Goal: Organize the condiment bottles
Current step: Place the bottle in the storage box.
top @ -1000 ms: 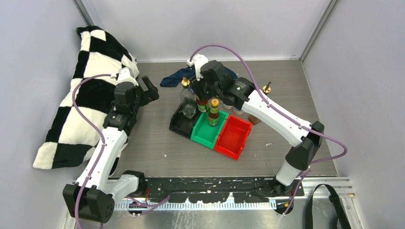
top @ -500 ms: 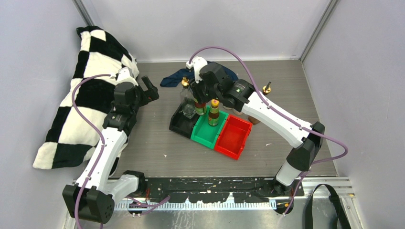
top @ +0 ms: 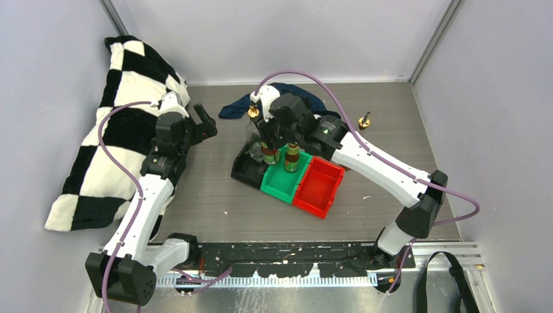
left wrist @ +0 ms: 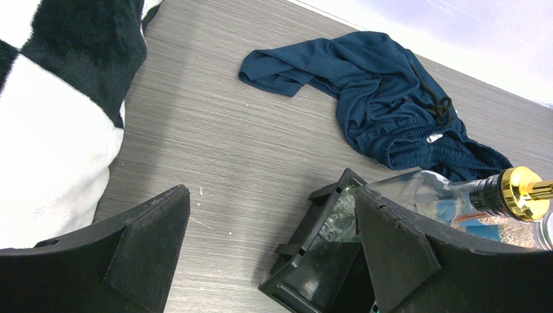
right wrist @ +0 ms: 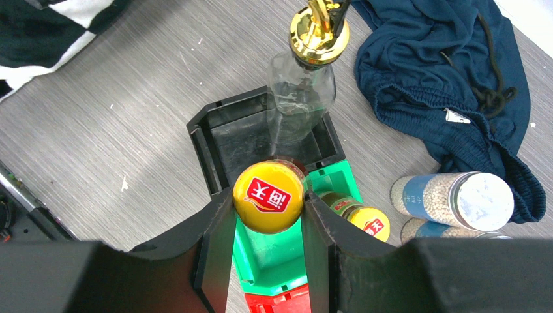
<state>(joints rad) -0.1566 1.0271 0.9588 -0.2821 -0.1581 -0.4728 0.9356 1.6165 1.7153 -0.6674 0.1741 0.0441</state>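
Two black claws in here: the right claw (right wrist: 268,198) is pinched snug on a dark yellow-capped bottle (right wrist: 269,207), glossy round cap up, over where the black bin (right wrist: 215,140) meets the green plastic bin (right wrist: 274,261), near its twin (right wrist: 368,222). The left claw (left wrist: 270,194) gapes wide, holding nothing, above the grey wood-grain counter (left wrist: 228,150). A clear glass bottle (right wrist: 303,98) with a shiny gold pourer stands in the black bin, and two white-capped jars (right wrist: 479,199) sit by crumpled navy cloth (left wrist: 391,98)

The round yellow plastic bottle cap (right wrist: 259,212) nearest the camera bears a red badge (right wrist: 269,194) with white Chinese characters, one legible as 天. The lower yellow cap (right wrist: 369,223) shows a similar badge, too small to read.
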